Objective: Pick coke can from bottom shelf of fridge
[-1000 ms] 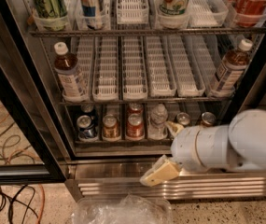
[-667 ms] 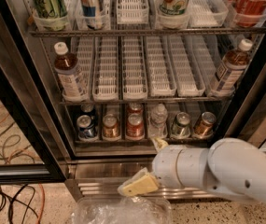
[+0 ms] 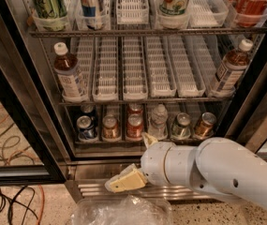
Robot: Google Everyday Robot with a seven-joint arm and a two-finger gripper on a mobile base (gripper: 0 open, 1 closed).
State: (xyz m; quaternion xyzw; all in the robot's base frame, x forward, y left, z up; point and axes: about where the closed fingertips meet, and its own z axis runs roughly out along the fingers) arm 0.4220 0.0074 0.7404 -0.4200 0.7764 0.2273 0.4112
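The coke can (image 3: 134,125), red with a silver top, stands at the front of the bottom shelf (image 3: 119,144) of the fridge (image 3: 27,107), in a middle lane, with a second red can behind it. My gripper (image 3: 137,159) hangs in front of the fridge base, just below and slightly right of the can and apart from it. Its fingers are spread and hold nothing: one beige finger (image 3: 125,181) points down-left, and the other tip (image 3: 148,139) reaches up to the shelf edge. My white arm (image 3: 217,172) comes in from the lower right.
On the bottom shelf stand a blue can (image 3: 86,127), a brownish can (image 3: 109,127), a clear bottle (image 3: 159,121), a silver can (image 3: 181,125) and a gold can (image 3: 203,124). Brown bottles (image 3: 70,76) stand on the shelf above. A plastic bag (image 3: 119,212) and cables (image 3: 6,203) lie on the floor.
My arm and gripper have swung left across the front of the fridge base, from below the right-hand cans to below the red can.
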